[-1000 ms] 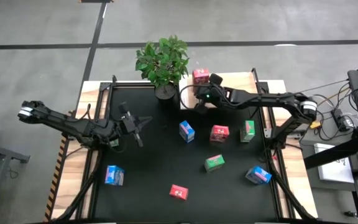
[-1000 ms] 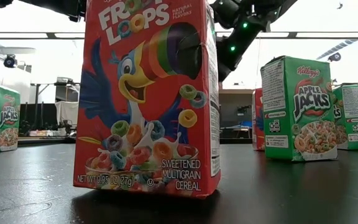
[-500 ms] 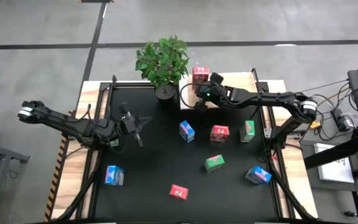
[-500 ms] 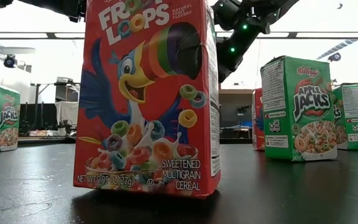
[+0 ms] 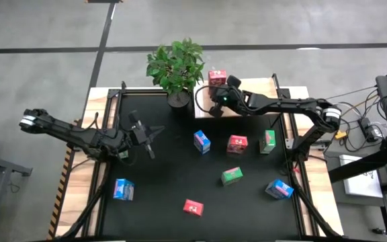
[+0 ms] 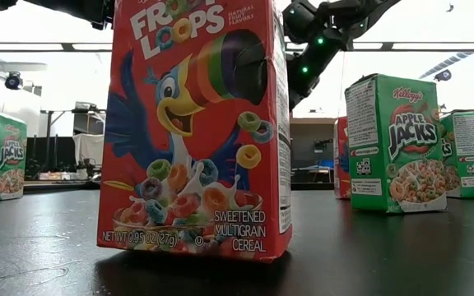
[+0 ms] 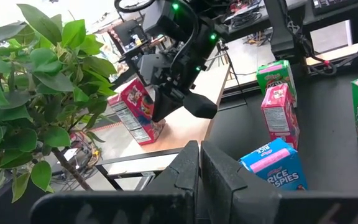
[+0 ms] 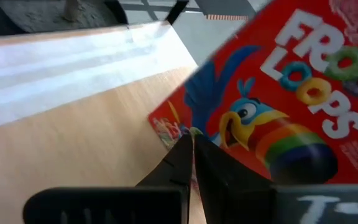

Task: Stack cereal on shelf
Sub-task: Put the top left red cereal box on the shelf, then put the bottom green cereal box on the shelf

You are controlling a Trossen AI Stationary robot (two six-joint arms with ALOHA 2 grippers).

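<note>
A pink-red Froot Loops box [image 5: 216, 78] stands on its bottom on the pale wood shelf [image 5: 247, 101], at the table's far right. My right gripper [image 5: 215, 102] is shut, its tips by the box's near side; the box fills the right half of the right wrist view [image 8: 278, 124]. Blue [image 5: 202, 141], pink-red [image 5: 237, 144] and green [image 5: 267, 141] boxes stand on the black tabletop, with several more nearer. My left gripper [image 5: 152, 134] waits, shut, over the table's left half. My right gripper touches the pink-red box with its shut fingertips [image 8: 188, 146] at the printed front's lower edge [image 8: 166, 127], near a bottom corner. The fingers come level from the table's near side. The box stands upright on the shelf [image 7: 185, 134].
A potted plant [image 5: 175, 66] stands at the far edge, just left of the shelf. More boxes stand toward the near edge: green [image 5: 232, 176], blue [image 5: 279, 189], pink-red [image 5: 193, 208], blue [image 5: 123, 189]. In the low view a pink-red box [image 6: 196, 123] blocks much of the table.
My right gripper has moved a little toward the table's far edge, staying shut. The pink-red box on the shelf has slid the same way, still upright.
</note>
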